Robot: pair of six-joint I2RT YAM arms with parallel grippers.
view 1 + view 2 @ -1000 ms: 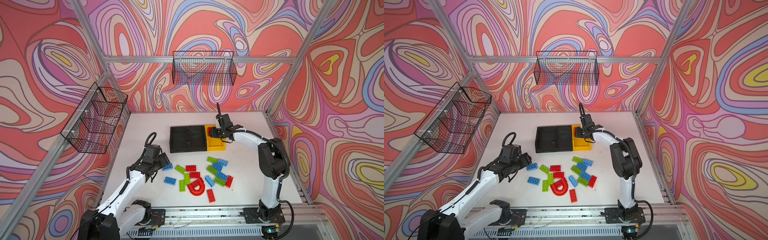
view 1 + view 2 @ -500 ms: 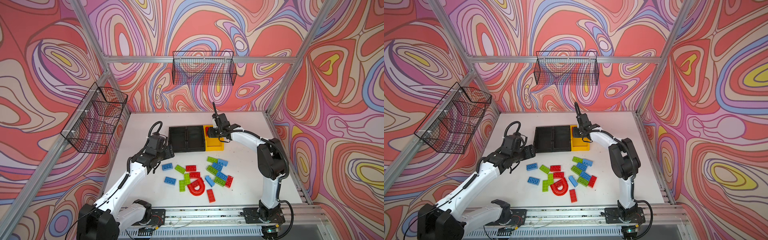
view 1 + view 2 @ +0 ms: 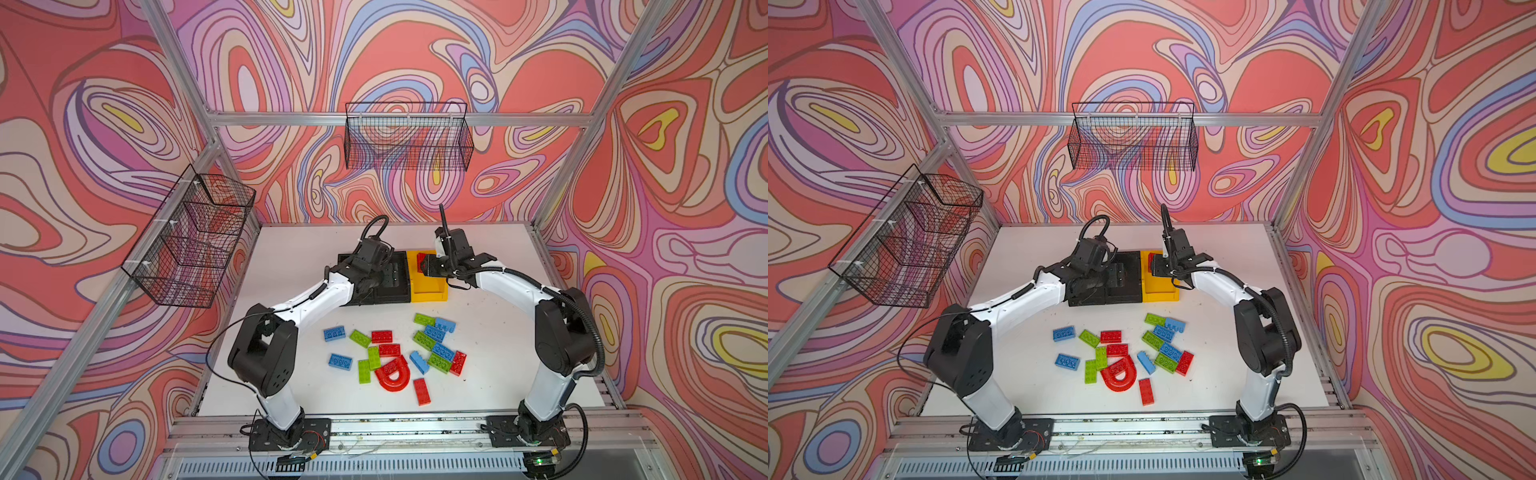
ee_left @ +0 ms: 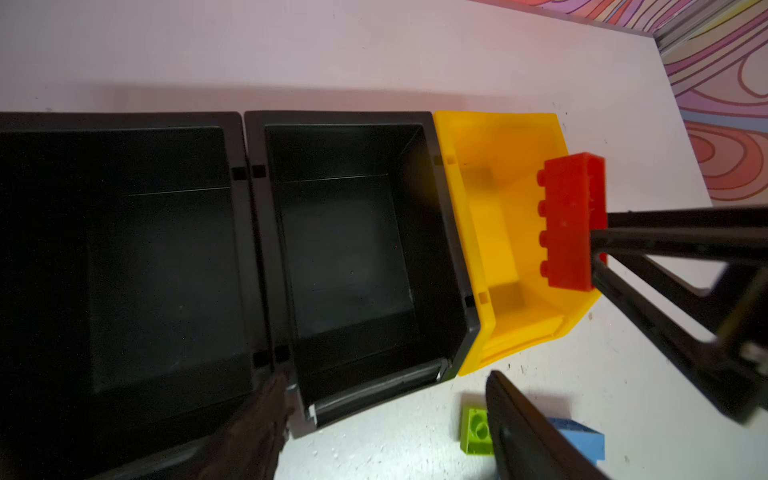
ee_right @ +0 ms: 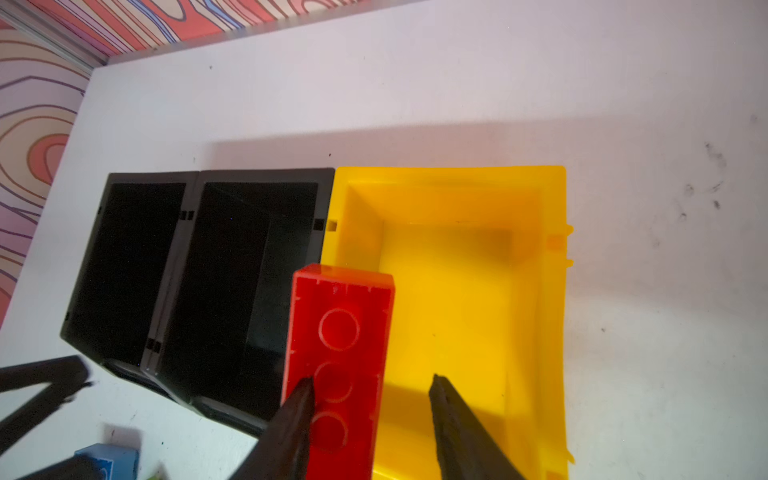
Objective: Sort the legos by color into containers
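- Jaws of the right gripper point(image 5: 370, 377) stand parted above the yellow plastic bin point(image 5: 555, 316). The red rectangular studded brick point(image 5: 338, 332) hangs in the air at them. It overlaps one finger point(image 5: 286, 428), while a strip of yellow shows between it and the other finger point(image 5: 455, 424). Whether it is pinched or just released, I cannot tell.
- Jaws of the left gripper point(image 4: 385, 373) are wide apart, with nothing between them.
- Changed in the last second: the left arm point(image 3: 316, 299) went away from the loose pile of red, blue and green bricks point(image 3: 424, 338). Its jaws now hang above the front edge of the middle black plastic bin point(image 4: 340, 118), with the outer black plastic bin point(image 4: 124, 120) beside. The two blue bricks point(image 3: 334, 332) it was near lie where they were. The right gripper has almost not moved.
- My judgement: all three bins are empty, so this red brick would be the first one sorted, and the left arm brings nothing.
- The pile lies well behind both jaws, toward the arm bases, on the white tabletop point(image 3: 291, 257).
- Walls point(image 3: 374, 50) with a swirled red, pink and blue pattern and an aluminium frame point(image 3: 399, 119) stand around. The two black wire baskets point(image 3: 409, 141) hang high above the jaws.
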